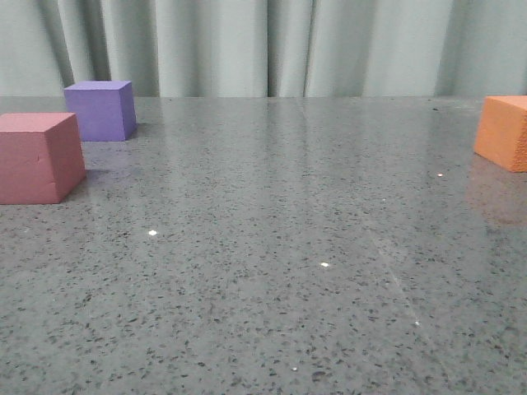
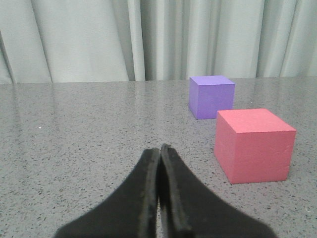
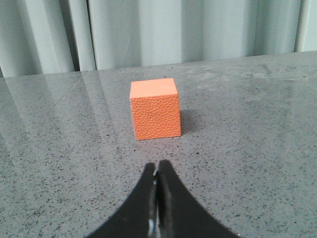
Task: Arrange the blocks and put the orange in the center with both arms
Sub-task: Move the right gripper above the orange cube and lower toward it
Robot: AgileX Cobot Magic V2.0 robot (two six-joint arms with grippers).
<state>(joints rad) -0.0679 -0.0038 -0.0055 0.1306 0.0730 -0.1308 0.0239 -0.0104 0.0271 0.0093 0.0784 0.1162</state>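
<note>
The pink-red cube (image 1: 37, 156) sits at the table's left edge, with the purple cube (image 1: 101, 109) just behind it. The orange cube (image 1: 504, 132) sits at the far right edge, partly cut off. Neither arm shows in the front view. In the left wrist view my left gripper (image 2: 159, 148) is shut and empty, short of the pink-red cube (image 2: 253, 145) and the purple cube (image 2: 211, 95), which lie ahead to one side. In the right wrist view my right gripper (image 3: 157, 164) is shut and empty, with the pebbled orange cube (image 3: 154, 109) straight ahead, a small gap away.
The speckled grey table (image 1: 272, 247) stretches between the cubes. A pale green curtain (image 1: 272, 45) hangs behind the table's far edge.
</note>
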